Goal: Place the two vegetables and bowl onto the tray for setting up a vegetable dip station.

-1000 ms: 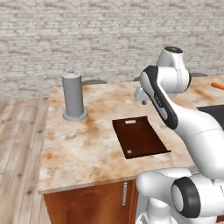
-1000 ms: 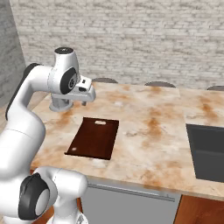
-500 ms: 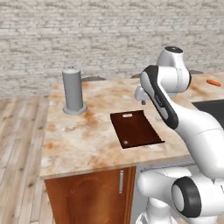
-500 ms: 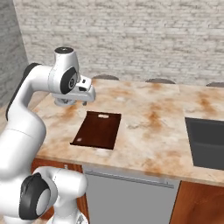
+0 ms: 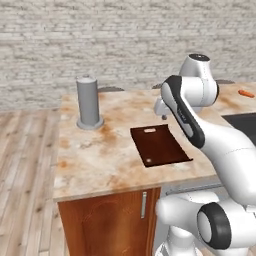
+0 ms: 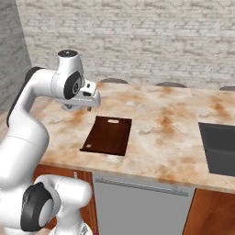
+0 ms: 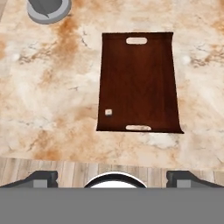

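The tray (image 7: 138, 81) is a dark reddish-brown board lying flat on the marble counter, bare but for a tiny pale speck near one corner. It also appears mid-counter as tray (image 5: 159, 145) and tray (image 6: 108, 134). My gripper (image 7: 114, 178) hangs high above the tray's near end, open, with nothing between its fingertips (image 7: 41, 177). From the base, the gripper (image 5: 162, 114) and gripper (image 6: 89, 106) sit just above the tray's far end. A small orange carrot (image 5: 245, 93) lies far right on the counter. The bowl is out of view.
A tall grey cylinder (image 5: 88, 102) stands on the counter's left part, its base also at the cylinder (image 7: 48, 8). A dark sink (image 6: 220, 147) is sunk into the counter at the right. The counter's front edge (image 7: 109, 162) drops to wooden floor.
The whole scene has shifted slightly in both base views, so the base has moved. The arm keeps its pose over the tray with the gripper open.
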Motion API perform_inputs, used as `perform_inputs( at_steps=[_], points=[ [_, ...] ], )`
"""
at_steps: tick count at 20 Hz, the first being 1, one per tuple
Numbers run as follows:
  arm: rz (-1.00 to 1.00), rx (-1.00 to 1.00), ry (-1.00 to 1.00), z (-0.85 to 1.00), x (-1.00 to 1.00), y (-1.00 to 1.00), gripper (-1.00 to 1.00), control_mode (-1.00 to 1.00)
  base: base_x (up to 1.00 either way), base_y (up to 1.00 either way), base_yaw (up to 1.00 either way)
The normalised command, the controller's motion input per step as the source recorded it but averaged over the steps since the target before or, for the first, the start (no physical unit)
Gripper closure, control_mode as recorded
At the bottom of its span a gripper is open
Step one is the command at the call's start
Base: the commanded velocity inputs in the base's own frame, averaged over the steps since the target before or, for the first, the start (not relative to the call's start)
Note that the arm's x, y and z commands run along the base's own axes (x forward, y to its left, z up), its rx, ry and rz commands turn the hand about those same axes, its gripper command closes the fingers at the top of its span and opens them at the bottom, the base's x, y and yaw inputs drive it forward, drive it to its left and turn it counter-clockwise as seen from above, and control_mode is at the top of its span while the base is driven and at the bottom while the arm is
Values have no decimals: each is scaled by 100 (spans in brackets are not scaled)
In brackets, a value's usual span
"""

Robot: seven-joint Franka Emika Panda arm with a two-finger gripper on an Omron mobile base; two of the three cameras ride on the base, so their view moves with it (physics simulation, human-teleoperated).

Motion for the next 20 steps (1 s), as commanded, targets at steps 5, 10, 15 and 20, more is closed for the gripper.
perform_inputs(
  at_steps=[5, 10, 15, 20],
  points=[
    [0, 0, 0, 0, 0, 0, -100, 100, -32, 55, 0],
    [0, 0, 0, 0, 0, 0, -100, 100, -39, 63, 0],
    [0, 0, 0, 0, 0, 0, -100, 100, -26, 66, 0],
    [0, 0, 0, 0, 0, 0, -100, 100, -21, 68, 0]
  ],
)
